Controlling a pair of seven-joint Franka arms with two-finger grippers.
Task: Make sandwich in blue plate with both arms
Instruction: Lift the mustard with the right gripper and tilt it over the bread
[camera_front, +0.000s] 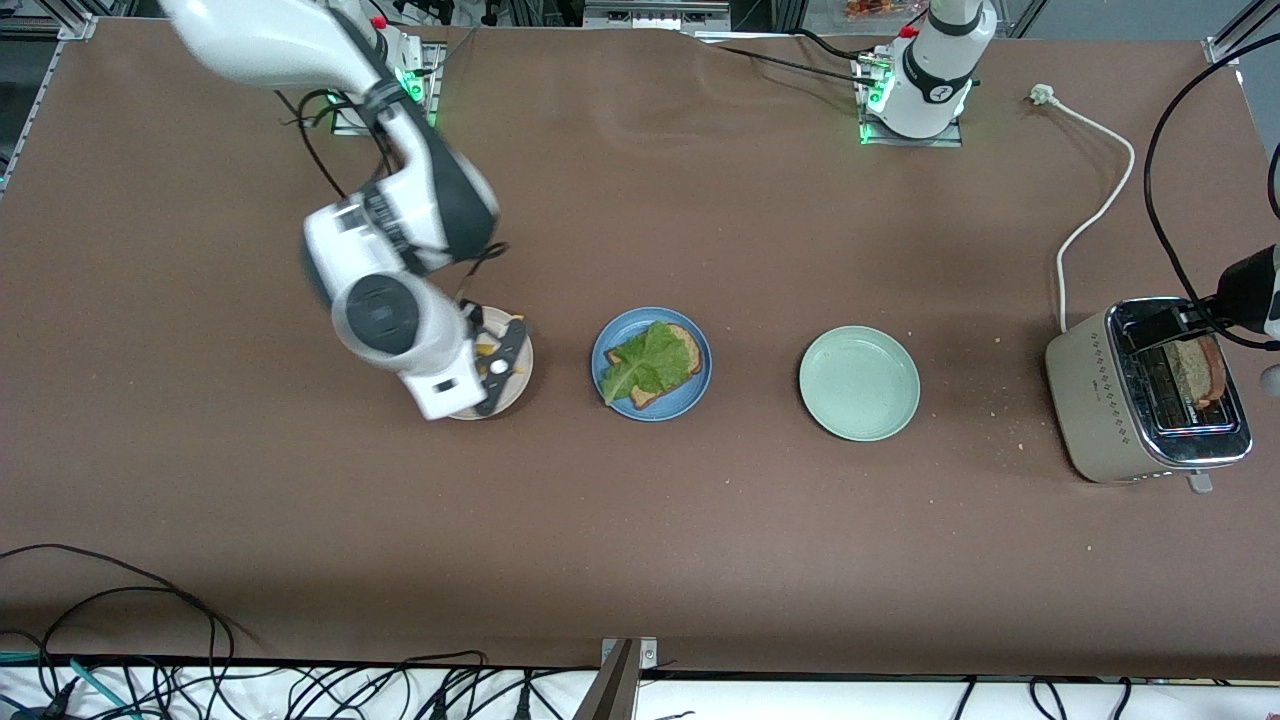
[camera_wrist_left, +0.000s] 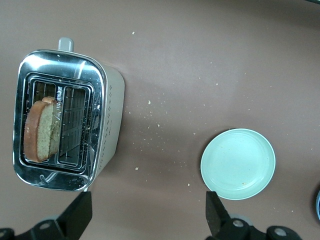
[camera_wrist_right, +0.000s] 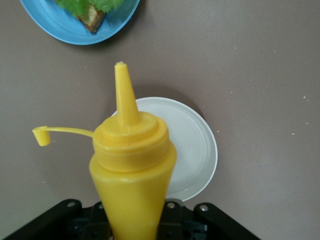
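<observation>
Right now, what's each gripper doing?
Left gripper: open, holding nothing, over the toaster.
Right gripper: shut on the yellow mustard bottle, over the white plate.

Glossy yellow plastic bottle (camera_wrist_right: 132, 170)

1 high front, 2 wrist views

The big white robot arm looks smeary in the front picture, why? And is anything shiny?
Front view: the right arm is smeared by motion blur, while the blue plate stays crisp. Left wrist view: the toaster has a chrome top that glares with bright reflections. Right wrist view: the yellow squeeze bottle sits so close it looks slightly soft, hiding part of the white plate.
</observation>
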